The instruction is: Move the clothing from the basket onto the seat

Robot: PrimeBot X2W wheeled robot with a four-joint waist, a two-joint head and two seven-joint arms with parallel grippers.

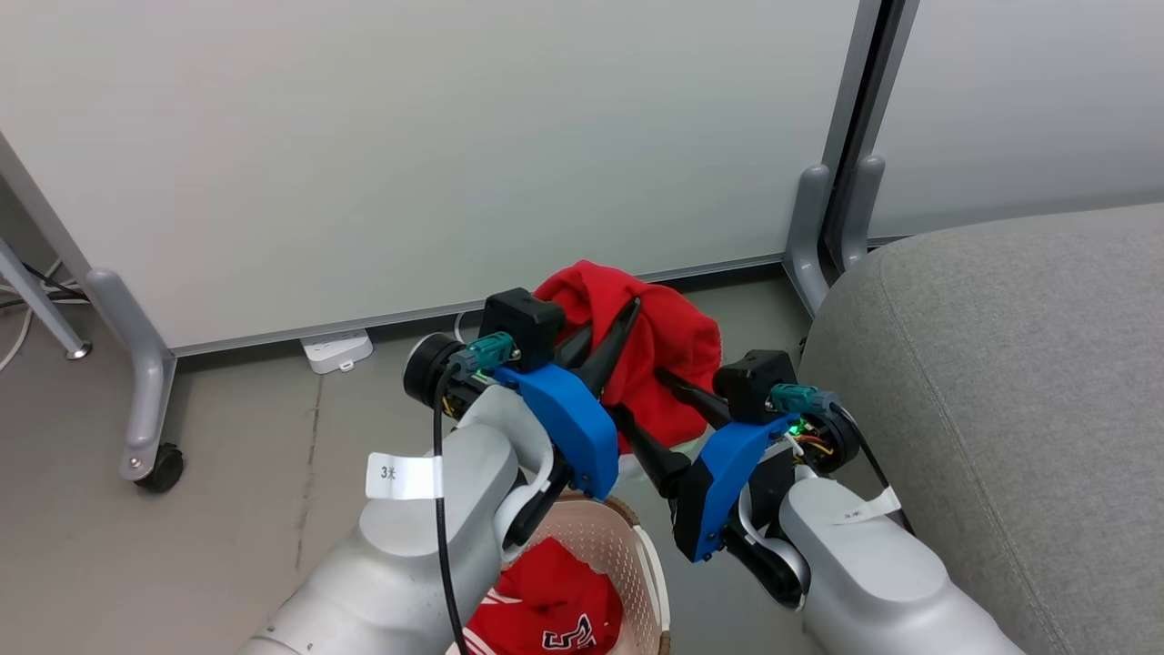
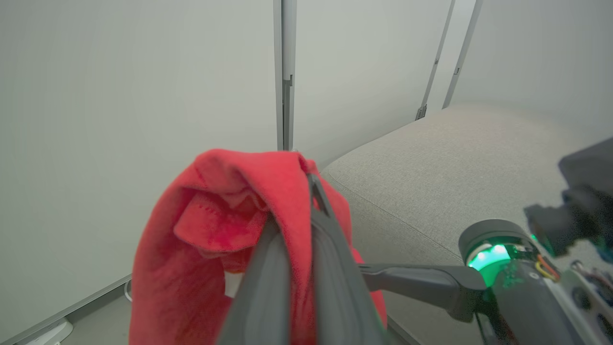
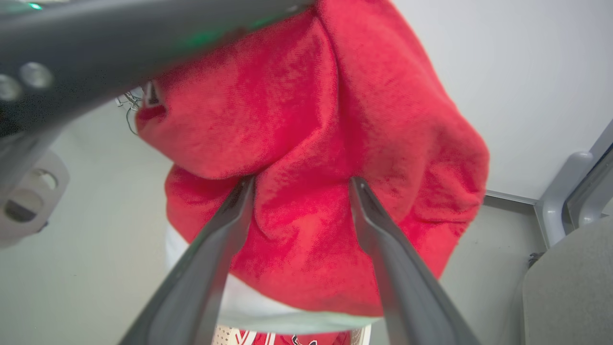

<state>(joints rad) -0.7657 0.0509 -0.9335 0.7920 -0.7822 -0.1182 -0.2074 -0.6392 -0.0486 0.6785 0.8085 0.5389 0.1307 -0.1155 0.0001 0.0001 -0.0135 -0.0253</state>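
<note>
A red garment [image 1: 673, 337] with a white hem band [image 3: 287, 311] hangs lifted above the basket [image 1: 632, 537], with my left gripper [image 1: 623, 314] shut on its top fold. In the left wrist view the fabric [image 2: 191, 249] drapes over that gripper [image 2: 292, 201]. My right gripper [image 1: 637, 396] stands open, pointing left, its fingertips [image 3: 355, 184] against the hanging cloth [image 3: 306, 143]. A second red garment [image 1: 555, 609] with white stripes and a black-and-white emblem lies in the cream basket at the bottom. The grey seat [image 1: 1000, 382] is to the right, also seen as a grey surface [image 2: 455, 167].
White partition panels [image 1: 455, 136] on grey castor feet [image 1: 150, 428] stand close behind. A white power strip [image 1: 336, 350] lies on the floor at the panel's foot. Another grey foot [image 1: 809, 227] stands beside the seat's corner. Grey floor spreads to the left.
</note>
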